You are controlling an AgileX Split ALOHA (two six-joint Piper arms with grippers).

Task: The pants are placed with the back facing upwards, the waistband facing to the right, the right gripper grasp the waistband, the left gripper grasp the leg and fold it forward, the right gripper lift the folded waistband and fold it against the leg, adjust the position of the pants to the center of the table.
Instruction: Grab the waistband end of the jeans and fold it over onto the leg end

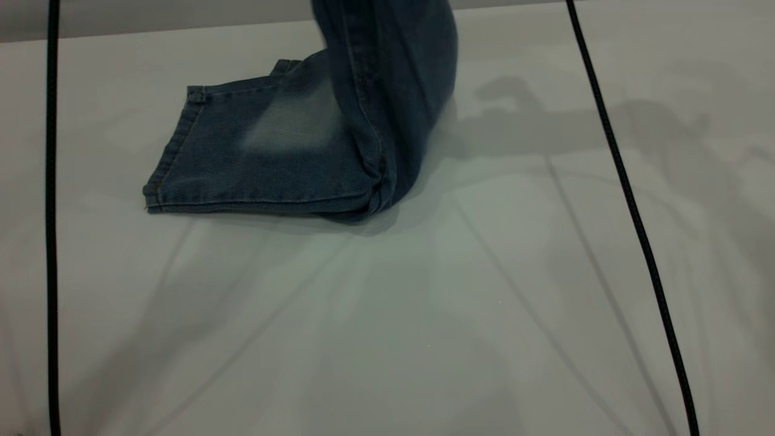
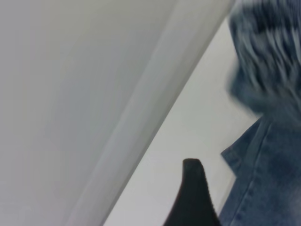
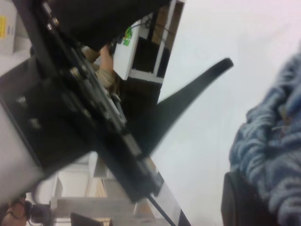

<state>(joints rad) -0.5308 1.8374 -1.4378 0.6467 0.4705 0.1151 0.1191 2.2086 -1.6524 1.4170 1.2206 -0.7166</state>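
The blue denim pants (image 1: 272, 151) lie folded on the white table (image 1: 387, 315), hem end to the left. From the fold at the right, the pants rise steeply out of the top of the exterior view, where neither gripper shows. In the right wrist view my right gripper (image 3: 257, 190) is shut on bunched denim (image 3: 270, 141) of the lifted waistband end. In the left wrist view my left gripper (image 2: 231, 193) hangs open beside the pants (image 2: 268, 179), one dark finger (image 2: 194, 193) over bare table, the other hidden behind denim.
Two black cables (image 1: 629, 200) (image 1: 51, 218) run across the table at the right and left sides. The left arm (image 3: 80, 108) fills much of the right wrist view, with shelving and a person's hand (image 3: 106, 59) behind it beyond the table.
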